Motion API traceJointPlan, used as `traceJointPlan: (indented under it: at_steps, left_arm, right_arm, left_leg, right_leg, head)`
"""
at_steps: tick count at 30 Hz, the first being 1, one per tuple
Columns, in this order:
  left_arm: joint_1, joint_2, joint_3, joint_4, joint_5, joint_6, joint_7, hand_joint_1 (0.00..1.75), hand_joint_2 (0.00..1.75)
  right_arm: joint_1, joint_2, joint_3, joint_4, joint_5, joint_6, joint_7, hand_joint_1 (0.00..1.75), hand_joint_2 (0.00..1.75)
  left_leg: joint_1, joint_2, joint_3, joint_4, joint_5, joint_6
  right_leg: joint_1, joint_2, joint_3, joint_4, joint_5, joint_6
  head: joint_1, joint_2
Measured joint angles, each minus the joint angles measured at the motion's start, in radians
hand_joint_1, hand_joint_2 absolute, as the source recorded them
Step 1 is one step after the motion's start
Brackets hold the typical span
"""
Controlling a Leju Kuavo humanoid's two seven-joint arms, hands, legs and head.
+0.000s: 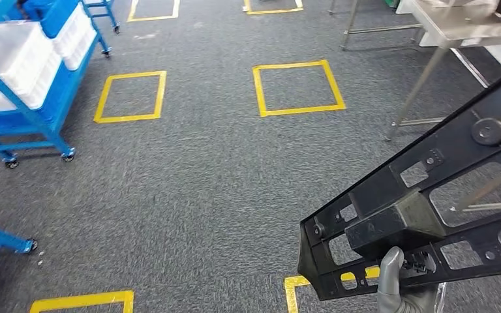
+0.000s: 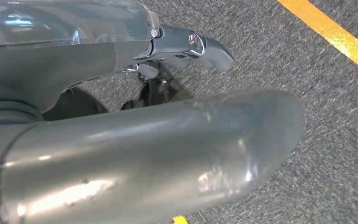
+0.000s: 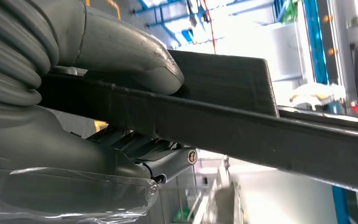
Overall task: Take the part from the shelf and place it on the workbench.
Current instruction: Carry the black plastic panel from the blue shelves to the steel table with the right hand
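My right hand grips the part, a long black plastic frame with cut-out windows and a raised block near its middle; in the head view my thumb comes up from below against the frame's lower edge. In the right wrist view my thumb presses on one face of the part and my darker fingers curl under the other, so the frame is clamped between them. The part slants up toward my right, above the grey carpet, with nothing else touching it.

My left hand hangs over the carpet (a yellow tape line runs nearby); it holds nothing, its thumb lies straight, and I cannot tell how far its fingers are curled.

Yellow tape squares mark the floor ahead. A blue wheeled shelf with white bins stands to my left, and a steel bench is ahead to my right
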Motion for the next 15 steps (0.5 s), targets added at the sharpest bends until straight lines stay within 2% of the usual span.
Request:
traceJointPlan:
  at_steps: [1, 2, 3, 4, 5, 7, 8, 9, 10, 11, 12, 13, 15]
  left_arm:
    - [0.001, 0.0, 0.001, 0.0, 0.003, 0.001, -0.001, 0.0, 0.0]
    - [0.002, 0.0, 0.002, 0.0, 0.006, 0.002, -0.003, 0.0, 0.0]
    - [0.003, 0.0, 0.003, 0.0, 0.007, 0.004, -0.005, 0.0, 0.0]
    - [0.004, 0.0, 0.003, -0.001, 0.006, 0.007, -0.006, 0.0, 0.0]
    - [0.004, 0.0, 0.002, -0.001, 0.002, 0.014, -0.007, 0.0, 0.0]
    - [0.005, 0.002, -0.003, -0.006, -0.013, 0.031, -0.007, 0.0, 0.0]
    - [0.005, 0.003, -0.008, -0.008, -0.023, 0.04, -0.007, 0.0, 0.0]
    - [0.005, 0.003, -0.014, -0.011, -0.032, 0.048, -0.007, 0.0, 0.0]
    - [0.005, 0.003, -0.022, -0.013, -0.043, 0.053, -0.01, 0.0, 0.0]
    - [0.005, 0.003, -0.031, -0.015, -0.053, 0.055, -0.012, 0.0, 0.0]
    - [0.005, 0.002, -0.042, -0.018, -0.062, 0.054, -0.015, 0.0, 0.0]
    - [0.006, 0.002, -0.051, -0.021, -0.068, 0.051, -0.016, 0.0, 0.0]
    - [0.01, 0.002, -0.062, -0.027, -0.07, 0.045, -0.016, 0.0, 0.0]
  right_arm:
    - [0.0, 0.0, 0.0, 0.0, 0.0, 0.0, 0.0, 1.75, 1.75]
    - [0.0, 0.0, -0.001, 0.0, 0.0, 0.0, 0.0, 1.75, 1.75]
    - [0.001, 0.0, -0.003, 0.0, 0.0, 0.0, -0.001, 1.75, 1.75]
    - [0.001, 0.0, -0.005, 0.0, 0.001, 0.0, -0.003, 1.75, 1.75]
    - [0.002, 0.0, -0.007, 0.0, 0.004, 0.0, -0.005, 1.75, 1.75]
    - [0.002, 0.0, -0.012, 0.0, 0.02, 0.0, -0.009, 1.75, 1.75]
    - [0.002, 0.0, -0.014, 0.0, 0.031, 0.0, -0.01, 1.75, 1.75]
    - [0.003, 0.0, -0.016, 0.0, 0.047, -0.001, -0.01, 1.75, 1.75]
    - [0.004, 0.0, -0.019, 0.0, 0.073, -0.001, -0.011, 1.75, 1.75]
    - [0.005, 0.0, -0.021, 0.001, 0.105, -0.001, -0.011, 1.75, 1.75]
    - [0.005, 0.0, -0.024, 0.001, 0.141, -0.002, -0.012, 1.75, 1.75]
    - [0.005, 0.0, -0.025, 0.001, 0.174, -0.002, -0.011, 1.75, 1.75]
    - [0.004, -0.001, -0.025, 0.002, 0.208, -0.006, -0.009, 1.75, 1.75]
  left_leg:
    - [0.0, -0.009, -0.03, 0.063, -0.023, 0.002]
    - [-0.001, -0.013, -0.049, 0.098, -0.027, 0.004]
    - [-0.002, -0.015, -0.053, 0.098, -0.011, 0.009]
    - [-0.003, -0.021, -0.039, 0.06, 0.021, 0.015]
    - [-0.005, -0.037, -0.013, -0.006, 0.062, 0.022]
    - [-0.009, -0.084, 0.036, -0.127, 0.113, 0.034]
    - [-0.012, -0.1, 0.049, -0.16, 0.121, 0.038]
    - [-0.014, -0.103, 0.053, -0.17, 0.118, 0.04]
    - [-0.015, -0.093, 0.057, -0.178, 0.121, 0.042]
    - [-0.013, -0.081, 0.06, -0.186, 0.126, 0.046]
    - [-0.012, -0.068, 0.065, -0.197, 0.133, 0.051]
    - [-0.01, -0.053, 0.069, -0.208, 0.14, 0.056]
    - [-0.011, -0.024, 0.07, -0.218, 0.145, 0.062]
  right_leg:
    - [0.003, 0.014, -0.001, 0.001, 0.001, -0.003]
    - [0.006, 0.028, -0.001, 0.001, 0.001, -0.004]
    - [0.009, 0.042, 0.0, 0.002, 0.001, -0.004]
    - [0.011, 0.057, 0.002, 0.002, 0.001, -0.004]
    - [0.011, 0.07, 0.003, 0.003, 0.001, -0.004]
    - [0.011, 0.095, 0.002, 0.005, 0.002, 0.0]
    - [0.01, 0.106, -0.001, 0.006, 0.004, 0.005]
    - [0.007, 0.116, -0.005, 0.005, 0.006, 0.012]
    - [0.005, 0.128, -0.008, 0.002, 0.01, 0.019]
    - [0.004, 0.129, -0.01, 0.002, 0.011, 0.025]
    - [0.005, 0.113, -0.016, 0.01, 0.004, 0.031]
    - [0.008, 0.087, -0.029, 0.036, -0.015, 0.035]
    - [0.008, 0.027, -0.081, 0.139, -0.077, 0.04]
  head:
    - [-0.001, 0.0]
    - [-0.001, 0.0]
    - [-0.001, 0.0]
    - [-0.001, 0.0]
    - [-0.001, 0.0]
    - [0.0, 0.0]
    - [0.0, 0.0]
    - [0.0, 0.0]
    - [0.0, 0.0]
    - [0.0, 0.0]
    - [0.002, 0.0]
    - [0.005, 0.0]
    - [0.009, 0.0]
